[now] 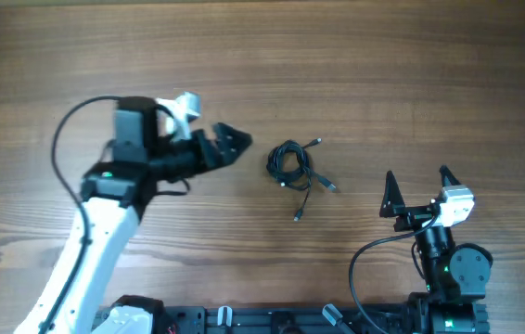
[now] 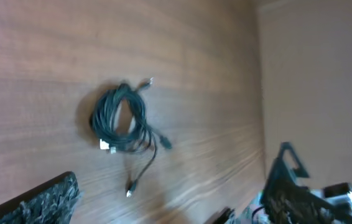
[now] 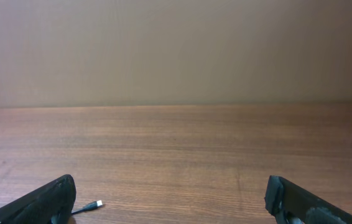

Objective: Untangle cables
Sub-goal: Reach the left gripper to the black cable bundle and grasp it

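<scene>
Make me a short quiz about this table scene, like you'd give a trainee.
1. True or false: the cables are gripped by one of the pincers.
2. Fill in: the left pincer and the right pincer both stand ___.
3. Which is nearer the cables? A) left pincer B) right pincer C) both equally near

Key:
1. False. They lie in a clump on the table, touched by neither pincer.
2. Open.
3. A.
</scene>
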`<action>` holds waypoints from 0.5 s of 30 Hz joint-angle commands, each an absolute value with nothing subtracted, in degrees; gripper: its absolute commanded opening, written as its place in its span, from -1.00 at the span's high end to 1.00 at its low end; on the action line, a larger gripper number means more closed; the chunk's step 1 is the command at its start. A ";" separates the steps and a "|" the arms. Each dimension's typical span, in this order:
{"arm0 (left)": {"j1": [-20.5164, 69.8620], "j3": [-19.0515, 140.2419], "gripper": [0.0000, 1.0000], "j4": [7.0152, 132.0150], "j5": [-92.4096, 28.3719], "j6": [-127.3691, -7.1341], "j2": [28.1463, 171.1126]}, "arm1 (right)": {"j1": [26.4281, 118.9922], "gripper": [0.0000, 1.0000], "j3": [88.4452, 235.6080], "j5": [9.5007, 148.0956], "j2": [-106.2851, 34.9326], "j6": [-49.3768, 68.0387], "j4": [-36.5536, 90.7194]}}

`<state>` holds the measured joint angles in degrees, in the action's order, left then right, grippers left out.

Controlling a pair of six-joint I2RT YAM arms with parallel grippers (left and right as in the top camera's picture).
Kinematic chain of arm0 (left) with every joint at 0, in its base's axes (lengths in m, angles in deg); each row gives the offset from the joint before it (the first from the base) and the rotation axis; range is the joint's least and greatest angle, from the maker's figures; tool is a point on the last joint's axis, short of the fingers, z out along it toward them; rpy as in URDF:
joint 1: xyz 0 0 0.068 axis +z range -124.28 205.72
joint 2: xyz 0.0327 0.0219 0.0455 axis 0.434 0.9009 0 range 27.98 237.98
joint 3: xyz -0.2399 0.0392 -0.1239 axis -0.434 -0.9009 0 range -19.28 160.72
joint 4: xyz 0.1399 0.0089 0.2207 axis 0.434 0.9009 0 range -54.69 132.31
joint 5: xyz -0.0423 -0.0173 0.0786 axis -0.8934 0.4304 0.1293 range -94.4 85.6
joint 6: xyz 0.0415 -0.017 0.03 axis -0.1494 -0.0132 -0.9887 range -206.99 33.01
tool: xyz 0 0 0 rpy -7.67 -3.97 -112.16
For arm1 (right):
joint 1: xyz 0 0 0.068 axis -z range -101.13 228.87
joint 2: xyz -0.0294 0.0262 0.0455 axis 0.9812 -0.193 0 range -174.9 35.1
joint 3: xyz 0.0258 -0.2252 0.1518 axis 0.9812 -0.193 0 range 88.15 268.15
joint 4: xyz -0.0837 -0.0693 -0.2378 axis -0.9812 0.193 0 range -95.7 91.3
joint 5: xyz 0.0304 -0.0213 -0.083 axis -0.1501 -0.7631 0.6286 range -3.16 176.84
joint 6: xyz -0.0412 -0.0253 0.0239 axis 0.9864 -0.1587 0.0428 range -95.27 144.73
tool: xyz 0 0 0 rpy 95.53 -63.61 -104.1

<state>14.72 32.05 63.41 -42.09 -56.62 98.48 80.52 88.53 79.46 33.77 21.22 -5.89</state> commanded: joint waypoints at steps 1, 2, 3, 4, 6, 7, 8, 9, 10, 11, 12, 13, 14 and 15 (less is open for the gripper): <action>4.71 32.57 -0.99 63.93 -18.90 -44.47 100.34 | 80.41 -1.00 88.45 80.49 33.91 21.70 -6.04; 3.13 32.57 -0.99 63.91 -15.25 -43.44 100.71 | 80.41 -1.00 88.45 80.49 33.91 21.70 -6.04; 0.27 32.57 -0.99 63.91 -8.85 -41.47 101.43 | 80.41 -0.99 88.45 80.49 33.91 21.70 -6.04; -1.94 32.57 -0.99 63.84 -4.22 -39.96 102.33 | 80.41 -0.99 88.45 80.49 33.91 21.72 -6.04; -5.59 32.57 -0.98 63.14 0.74 -39.79 104.49 | 80.41 -1.00 88.45 80.49 33.91 21.72 -6.04; -6.92 32.57 -0.96 62.84 1.09 -39.79 105.69 | 80.41 -0.99 88.45 80.49 33.91 21.72 -6.04; -7.77 32.57 -0.92 62.71 1.07 -39.77 106.59 | 80.41 -1.00 88.45 80.49 33.91 21.72 -6.04; -8.69 32.57 -0.86 62.64 1.09 -39.77 107.77 | 80.41 -1.00 88.45 80.49 33.91 21.70 -6.04; -9.43 32.57 -0.81 62.53 1.14 -39.72 108.84 | 80.41 -1.00 88.45 80.51 33.91 21.72 -6.04; -10.00 32.57 -0.80 62.16 1.25 -38.98 110.11 | 80.41 -1.00 88.45 80.49 33.91 21.70 -6.04; -10.62 32.57 -0.80 61.31 1.27 -36.73 111.79 | 80.41 -1.00 88.45 80.49 33.91 21.70 -6.04; -10.94 32.57 -0.76 59.60 1.27 -34.15 114.13 | 80.41 -0.99 88.45 80.49 33.91 21.70 -6.04; -10.96 32.57 -0.75 58.68 1.29 -33.54 115.25 | 80.41 -1.00 88.45 80.49 33.91 21.68 -6.04; -10.96 32.57 -0.71 57.35 1.29 -33.58 116.62 | 80.41 -1.00 88.45 80.49 33.91 21.70 -6.04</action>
<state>-10.57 32.07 59.89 -1.18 -37.89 112.38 80.52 88.53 79.51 33.77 21.22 -5.87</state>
